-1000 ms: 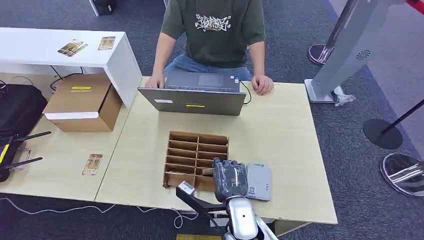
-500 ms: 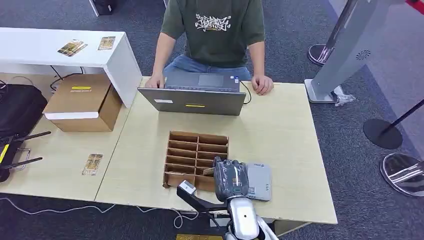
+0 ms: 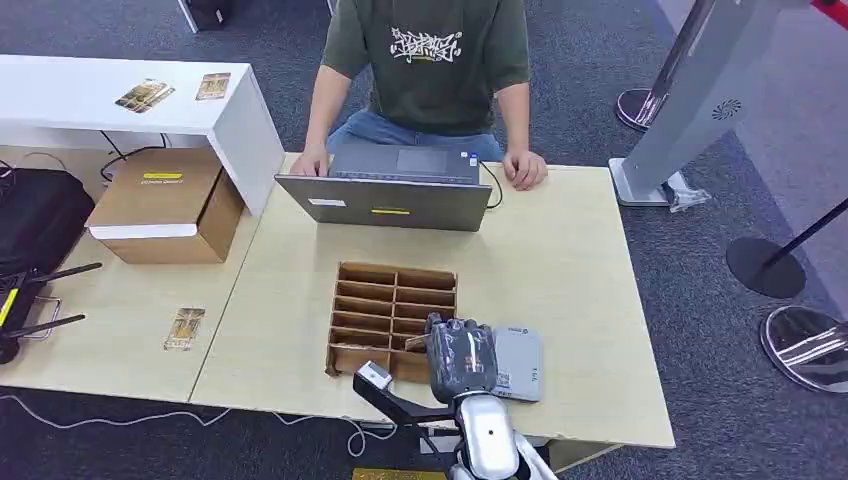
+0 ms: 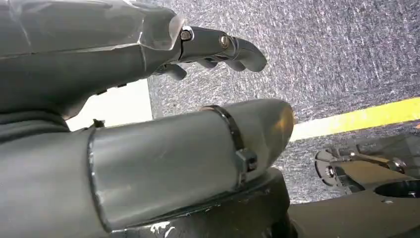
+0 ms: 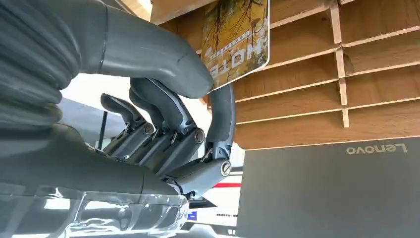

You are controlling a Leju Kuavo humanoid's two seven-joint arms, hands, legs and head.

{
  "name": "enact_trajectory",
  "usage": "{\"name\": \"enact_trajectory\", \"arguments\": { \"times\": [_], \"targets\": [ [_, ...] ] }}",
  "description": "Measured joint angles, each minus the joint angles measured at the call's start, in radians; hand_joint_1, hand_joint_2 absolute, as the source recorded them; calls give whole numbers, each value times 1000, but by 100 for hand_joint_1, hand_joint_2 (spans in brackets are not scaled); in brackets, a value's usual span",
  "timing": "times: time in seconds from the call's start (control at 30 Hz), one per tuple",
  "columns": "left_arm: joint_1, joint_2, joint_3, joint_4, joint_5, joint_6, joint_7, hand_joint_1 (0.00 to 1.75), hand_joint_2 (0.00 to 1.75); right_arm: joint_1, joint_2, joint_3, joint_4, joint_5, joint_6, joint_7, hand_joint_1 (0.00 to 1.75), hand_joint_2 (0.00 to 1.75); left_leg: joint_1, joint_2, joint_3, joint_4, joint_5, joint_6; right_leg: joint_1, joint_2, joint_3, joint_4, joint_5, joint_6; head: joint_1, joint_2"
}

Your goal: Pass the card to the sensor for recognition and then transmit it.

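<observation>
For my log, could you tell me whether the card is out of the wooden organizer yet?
Cannot tell. The right hand pinches the card against the organizer; its lower edge is hidden.

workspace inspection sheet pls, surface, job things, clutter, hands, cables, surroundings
surface: light wood table.
job's things: card pinched by right hand over wooden divider box; grey sensor beside it.
clutter: laptop, cardboard box, loose card.
hands: right holds card; left hand hangs above carpet, holding nothing.
cables: white cable under table edge.
surroundings: seated person, white shelf, grey kiosk.
</observation>
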State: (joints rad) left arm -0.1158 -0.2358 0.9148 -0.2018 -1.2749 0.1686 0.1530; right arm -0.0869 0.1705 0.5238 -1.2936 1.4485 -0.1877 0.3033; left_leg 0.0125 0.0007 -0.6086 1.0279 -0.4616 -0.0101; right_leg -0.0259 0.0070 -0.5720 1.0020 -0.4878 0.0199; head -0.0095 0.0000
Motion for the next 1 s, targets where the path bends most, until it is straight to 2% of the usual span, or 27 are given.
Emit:
{"name": "enact_trajectory", "arguments": {
  "times": [1.0],
  "targets": [
    [3, 5, 0, 0, -19, -10, 0, 0, 0, 6, 0, -1, -34, -14, 8, -2, 175, 175, 0, 0, 0, 0, 0, 0, 0, 0, 0, 0, 0, 0, 0, 0]
  ]
}}
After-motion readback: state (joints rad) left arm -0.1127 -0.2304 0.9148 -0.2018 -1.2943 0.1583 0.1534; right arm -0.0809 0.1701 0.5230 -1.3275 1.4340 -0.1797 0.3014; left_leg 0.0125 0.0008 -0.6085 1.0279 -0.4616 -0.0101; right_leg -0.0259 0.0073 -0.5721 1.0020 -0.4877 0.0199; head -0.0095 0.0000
